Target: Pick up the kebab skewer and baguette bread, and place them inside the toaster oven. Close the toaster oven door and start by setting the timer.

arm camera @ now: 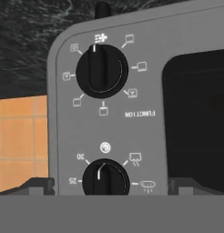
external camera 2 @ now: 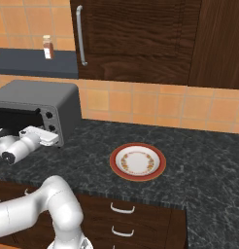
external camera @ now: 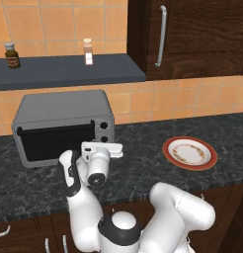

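The grey toaster oven (external camera: 64, 111) (external camera 2: 41, 99) stands at the counter's left. Its dark glass door (external camera: 53, 142) (arm camera: 200, 118) is up and shut. My gripper (external camera: 102, 145) (external camera 2: 49, 135) (arm camera: 114, 185) is open, right in front of the knob column on the oven's right front. In the hand view, which is rolled upside down, one fingertip (arm camera: 38, 184) stands on each side of a black knob (arm camera: 106, 178) marked with numbers, not touching it. The function knob (arm camera: 101, 70) sits beyond it. The kebab skewer and baguette bread are out of view.
A red-rimmed plate (external camera: 189, 152) (external camera 2: 137, 161) lies bare on the dark stone counter to the right. Above the oven, a dark shelf (external camera: 69, 71) carries two small bottles. A wooden wall cabinet (external camera 2: 136, 39) hangs at upper right; drawers (external camera 2: 122, 209) run under the counter's edge.
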